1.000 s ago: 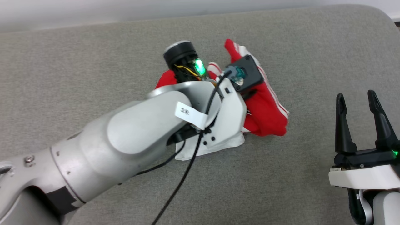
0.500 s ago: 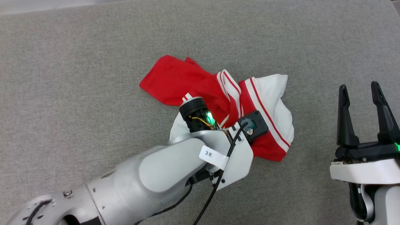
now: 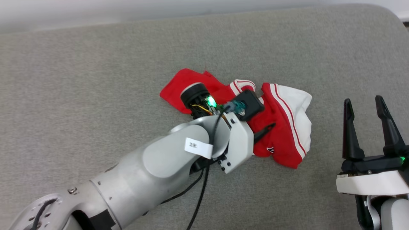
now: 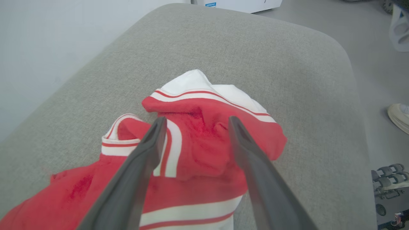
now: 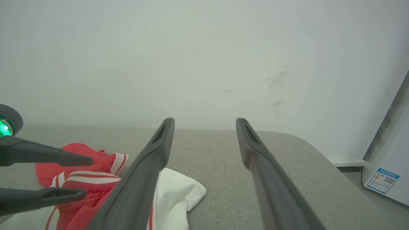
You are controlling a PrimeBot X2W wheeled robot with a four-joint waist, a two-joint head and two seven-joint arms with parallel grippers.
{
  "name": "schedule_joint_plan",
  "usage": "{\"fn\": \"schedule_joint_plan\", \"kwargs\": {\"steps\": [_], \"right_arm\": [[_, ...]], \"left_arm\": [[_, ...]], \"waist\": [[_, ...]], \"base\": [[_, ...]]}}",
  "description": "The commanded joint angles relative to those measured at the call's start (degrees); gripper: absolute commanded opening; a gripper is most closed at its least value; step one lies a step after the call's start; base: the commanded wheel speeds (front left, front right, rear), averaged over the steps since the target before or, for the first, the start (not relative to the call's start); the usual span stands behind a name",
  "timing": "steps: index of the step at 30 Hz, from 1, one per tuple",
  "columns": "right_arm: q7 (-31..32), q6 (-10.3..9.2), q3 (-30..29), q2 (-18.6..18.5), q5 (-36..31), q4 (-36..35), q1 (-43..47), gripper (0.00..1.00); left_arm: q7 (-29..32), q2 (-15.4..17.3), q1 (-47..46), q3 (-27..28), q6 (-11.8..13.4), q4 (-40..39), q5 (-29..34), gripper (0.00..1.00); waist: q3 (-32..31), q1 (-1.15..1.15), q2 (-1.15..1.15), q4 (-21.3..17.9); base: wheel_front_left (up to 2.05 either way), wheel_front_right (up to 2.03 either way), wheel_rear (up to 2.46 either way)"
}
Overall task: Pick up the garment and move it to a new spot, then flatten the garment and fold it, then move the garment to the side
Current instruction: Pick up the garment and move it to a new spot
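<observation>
On grey woven upholstery point(image 3: 96, 80), the soft garment point(image 3: 282, 127) lies crumpled.

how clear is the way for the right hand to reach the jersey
Probably yes: the right hand stands open beside the white edge of the jersey, bare grey cushion between them. The left hand hangs open over the red middle, clear of that path.

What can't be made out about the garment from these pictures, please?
Head view: the left arm covers the garment's middle; its chest print is lost in folds.
Left wrist view: the bottom edge and the left gripper's fingers cut off its near part.
Right wrist view: a right gripper finger hides part of it.
</observation>
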Motion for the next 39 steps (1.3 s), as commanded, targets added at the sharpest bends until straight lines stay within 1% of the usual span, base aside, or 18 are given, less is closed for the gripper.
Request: {"fn": "schedule_joint_plan", "kwargs": {"steps": [1,4,7,10,15,17,19,22,23,26,27,29,32,34,39], "right_arm": [[-0.12,-0.04,0.04,0.11,-0.38,0.23,0.81,1.00],[-0.12,-0.04,0.02,0.12,-0.63,0.36,1.89,1.00],[-0.12,-0.04,0.11,0.11,-0.60,0.49,3.02,1.00],[-0.12,-0.04,0.01,0.12,-0.62,0.57,4.11,1.00],[-0.12,-0.04,-0.60,0.12,-0.73,0.70,5.99,1.00],[-0.12,-0.04,-0.68,0.13,-0.80,0.87,6.56,1.00],[-0.12,-0.04,-0.71,0.12,-0.83,1.03,7.08,1.00],[-0.12,-0.04,-0.58,0.12,-0.62,1.18,7.59,1.00],[-0.12,-0.04,-0.58,0.12,-0.62,1.18,7.59,1.00],[-0.12,-0.04,-0.55,0.12,-0.30,1.41,7.71,1.00],[-0.12,-0.04,-0.45,0.12,-0.22,1.50,7.84,1.00],[-0.12,-0.04,-0.56,0.11,-0.14,1.72,8.18,1.00],[-0.11,-0.04,-0.41,0.11,0.02,2.16,8.55,1.00],[-0.12,-0.04,-0.33,0.11,0.31,2.57,8.81,1.00],[-0.12,-0.04,0.03,0.11,0.81,3.21,9.29,1.00]], "left_arm": [[-1.57,0.47,0.22,0.94,0.02,0.28,-0.63,1.00],[-4.32,2.83,-0.64,2.59,0.86,0.03,-0.32,1.00],[-8.21,5.75,0.19,5.04,3.58,-1.69,-0.13,1.00],[-12.07,9.37,2.97,7.95,6.97,-4.23,-0.84,1.00],[-17.50,15.73,9.37,12.92,14.57,-9.23,-1.55,1.00],[-18.79,17.86,12.89,15.32,18.05,-11.47,-1.69,1.00],[-19.44,19.58,16.82,18.17,22.23,-13.96,-1.31,1.00],[-19.73,20.90,23.34,23.56,27.95,-18.83,1.03,1.00],[-19.73,20.90,23.34,23.56,27.95,-18.83,1.03,1.00],[-19.67,21.13,30.63,29.52,32.02,-23.26,4.79,1.00],[-19.66,20.99,33.00,31.58,33.02,-24.73,6.15,1.00],[-19.67,19.90,37.62,35.61,34.23,-26.98,8.48,1.00],[-19.67,17.89,44.09,41.20,34.57,-29.44,12.06,1.00],[-19.68,16.18,47.44,44.52,34.18,-30.59,14.35,1.00],[-19.68,11.75,54.70,50.99,31.73,-31.66,19.39,1.00]], "waist": [[-2.60,0.00,0.00,1.97],[-4.69,0.00,0.00,3.23],[-6.63,0.00,0.00,4.06],[-8.27,0.00,0.00,4.63],[-10.40,0.00,0.00,5.76],[-11.12,0.00,0.00,6.27],[-11.68,0.00,0.00,6.78],[-12.25,0.00,0.00,7.53],[-12.25,0.00,0.00,7.53],[-12.76,0.00,0.00,8.28],[-12.90,0.00,0.00,8.48],[-13.21,0.00,0.00,8.96],[-13.72,0.00,0.00,9.64],[-14.02,0.00,0.00,10.04],[-14.67,0.00,0.00,10.47]], "base": [[0.00,0.00,0.00],[0.00,0.00,0.00],[0.00,0.00,0.00],[0.00,0.00,0.00],[0.00,0.00,0.00],[0.00,0.00,0.00],[0.00,0.00,0.00],[0.00,0.00,0.00],[0.00,0.00,0.00],[0.00,0.00,0.00],[0.00,0.00,0.00],[0.00,0.00,0.00],[0.00,0.00,0.00],[0.00,0.00,0.00],[0.00,0.00,0.00]]}}
